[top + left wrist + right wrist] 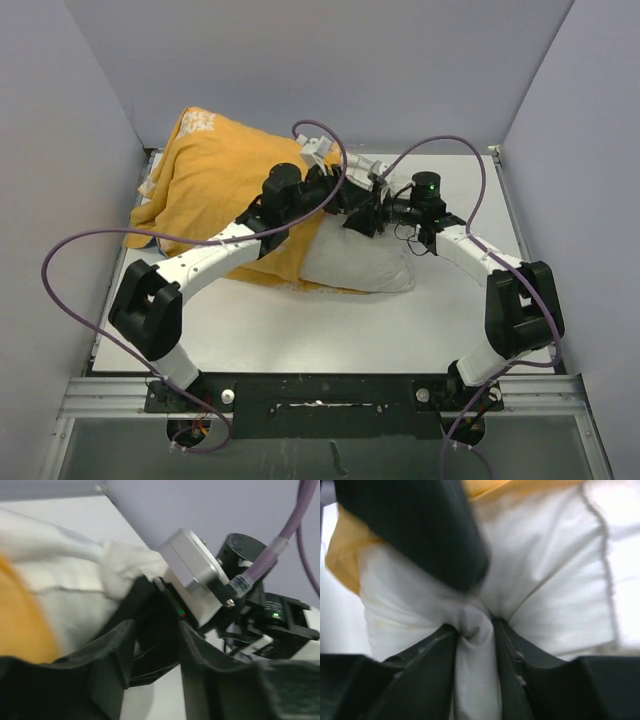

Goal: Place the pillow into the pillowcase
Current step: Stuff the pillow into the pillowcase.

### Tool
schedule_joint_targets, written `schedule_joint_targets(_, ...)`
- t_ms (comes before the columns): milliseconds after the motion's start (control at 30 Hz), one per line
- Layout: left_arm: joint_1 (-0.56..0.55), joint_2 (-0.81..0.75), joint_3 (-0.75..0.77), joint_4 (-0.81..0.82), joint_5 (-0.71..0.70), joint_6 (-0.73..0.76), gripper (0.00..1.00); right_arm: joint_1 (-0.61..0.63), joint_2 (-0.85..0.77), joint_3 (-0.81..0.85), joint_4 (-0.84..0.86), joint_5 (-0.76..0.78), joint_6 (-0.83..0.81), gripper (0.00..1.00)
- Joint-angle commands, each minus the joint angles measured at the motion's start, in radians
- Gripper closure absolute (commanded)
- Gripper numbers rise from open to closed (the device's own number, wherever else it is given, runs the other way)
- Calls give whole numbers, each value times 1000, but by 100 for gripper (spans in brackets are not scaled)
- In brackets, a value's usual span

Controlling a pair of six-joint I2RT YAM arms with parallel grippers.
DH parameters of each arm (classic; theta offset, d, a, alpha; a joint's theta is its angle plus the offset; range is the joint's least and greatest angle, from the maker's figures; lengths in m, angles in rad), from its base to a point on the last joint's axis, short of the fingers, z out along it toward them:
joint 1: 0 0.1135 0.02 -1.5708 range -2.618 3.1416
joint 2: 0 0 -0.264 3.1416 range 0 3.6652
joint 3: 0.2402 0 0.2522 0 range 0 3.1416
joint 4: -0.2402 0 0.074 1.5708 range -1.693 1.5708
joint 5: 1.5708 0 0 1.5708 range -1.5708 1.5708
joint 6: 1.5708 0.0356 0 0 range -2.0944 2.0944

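The pillowcase lies mustard-yellow side up at the back left, bulging. From its right end the white pillow sticks out onto the table. My right gripper is shut on a bunched fold of the pillow; in the right wrist view white cloth is squeezed between both fingers. A yellow pillowcase edge shows behind. My left gripper hovers just beside it, over the pillow's top edge. Its fingers stand apart with no cloth between them. The pillow and pillowcase lie to its left.
The two wrists are crowded together above the pillow, the right wrist's silver camera box close in front of the left fingers. Purple cables loop over both arms. Grey walls enclose the white table on three sides.
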Motion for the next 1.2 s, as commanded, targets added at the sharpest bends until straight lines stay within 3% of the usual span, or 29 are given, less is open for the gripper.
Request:
schedule_joint_targets(0,-67,38,129,18,88,44,50,-33,31,-75,90,42,62,59)
schedule_joint_targets(133,-67,-48,176,-167,3,221,30,-106,23,-41,39,-79,52,40)
schedule_joint_targets(300,-84,-287,73,-392,-117,379,29,-179,-76,28,-140,-263,-111,15)
schedule_joint_targets(467,-161,-580,-298,-488,-384,242,35,-219,-247,103,-468,-278,-467,2)
schedule_joint_targets(567,-209,-701,-590,-392,-516,86,37,-209,-338,52,-470,-304,-542,2)
schedule_joint_targets(700,-224,-727,-797,-201,-592,-13,34,-129,-377,-40,-448,-245,-625,2)
schedule_joint_targets(867,-218,-574,-874,45,-650,-18,17,-62,-349,-94,-340,18,-595,2)
schedule_joint_targets(1000,-185,-418,-895,222,-649,-61,14,-48,-336,-157,-227,149,-583,2)
schedule_joint_targets(1167,-100,-259,-921,500,-496,-136,13,-32,-329,-218,-117,207,-564,2)
